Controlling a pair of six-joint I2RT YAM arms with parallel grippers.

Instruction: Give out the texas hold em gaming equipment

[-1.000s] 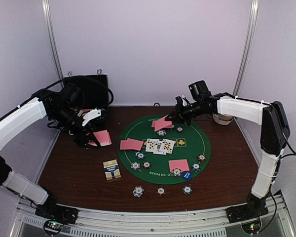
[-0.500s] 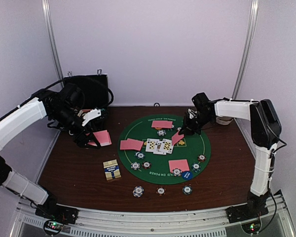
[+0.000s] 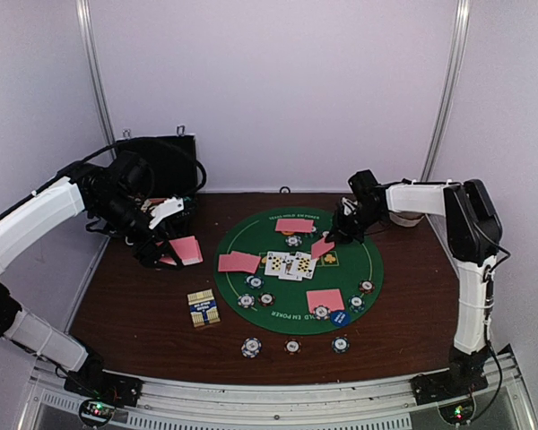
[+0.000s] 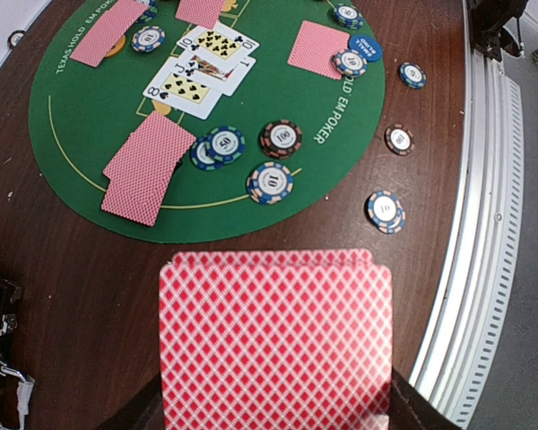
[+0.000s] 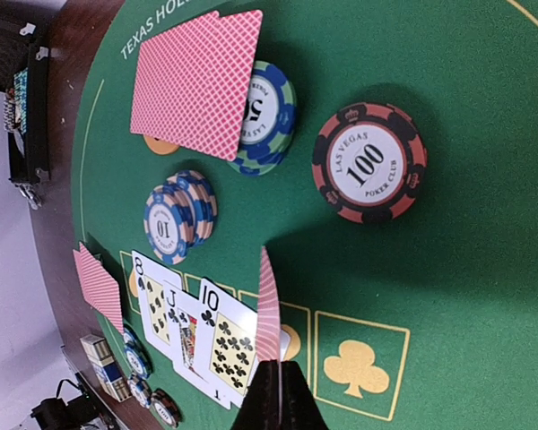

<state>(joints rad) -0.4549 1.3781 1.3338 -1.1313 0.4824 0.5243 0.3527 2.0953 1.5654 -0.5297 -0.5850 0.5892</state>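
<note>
My left gripper point(image 3: 166, 255) clamps a stack of pink-backed cards point(image 4: 276, 340). My right gripper point(image 5: 278, 394) pinches one card point(image 5: 268, 309) above three face-up cards point(image 5: 184, 333) on the green mat point(image 3: 354, 255).

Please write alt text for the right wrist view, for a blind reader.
The fingers pinch a pink-backed card, seen edge-on, over a green poker mat. To its left lie a face-up 8, jack and 10; beyond are a 100 chip, blue 10 chips and face-down cards.

Three face-up cards point(image 4: 200, 72), 8-J-10, sit mid green mat point(image 4: 81, 116), with pink-backed pairs point(image 4: 142, 166) lying around them and striped chips point(image 4: 281, 138) scattered about, some off it. A fanned pink stack point(image 4: 276, 340) and one edge-on card point(image 5: 268, 309) are gripped, not lying flat.
</note>
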